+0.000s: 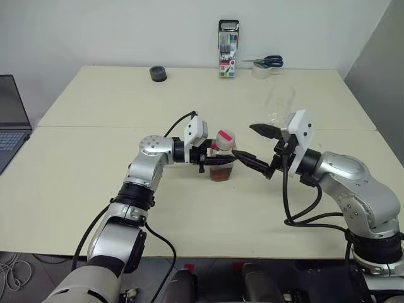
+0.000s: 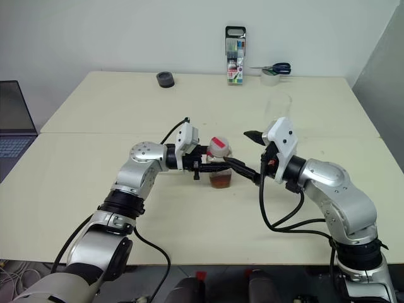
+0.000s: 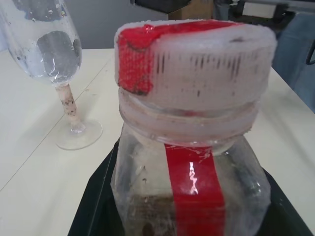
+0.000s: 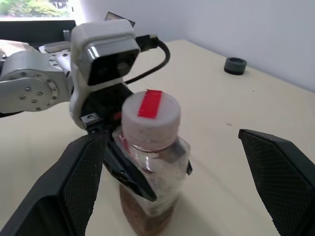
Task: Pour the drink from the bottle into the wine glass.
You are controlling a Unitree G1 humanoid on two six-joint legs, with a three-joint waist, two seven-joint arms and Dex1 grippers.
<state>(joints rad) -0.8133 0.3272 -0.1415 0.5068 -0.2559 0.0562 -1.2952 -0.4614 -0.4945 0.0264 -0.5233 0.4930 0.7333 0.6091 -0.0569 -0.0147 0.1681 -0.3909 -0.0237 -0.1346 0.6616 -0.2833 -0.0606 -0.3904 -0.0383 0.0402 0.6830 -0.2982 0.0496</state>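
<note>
The bottle [image 1: 221,159] is small and clear, with a white cap [image 4: 150,114] that carries a red strip. It stands upright near the middle of the table. The reddish-brown drink [image 1: 221,174] fills its lowest part. My left gripper [image 1: 210,158] is shut on the bottle's body from the left. My right gripper [image 1: 245,141] is open just right of the bottle, with one finger [image 4: 74,187] close beside it and the other held apart; neither grips it. The wine glass [image 3: 47,44] stands upright and clear farther back on the right [image 1: 276,101].
At the table's far edge stand a pack of coloured markers [image 1: 228,57], scissors [image 1: 268,61] on a tape roll [image 1: 261,71], and a dark roll [image 1: 158,74]. A laptop [image 1: 9,120] sits off the table's left side. A seam runs across the cream table [image 1: 95,189].
</note>
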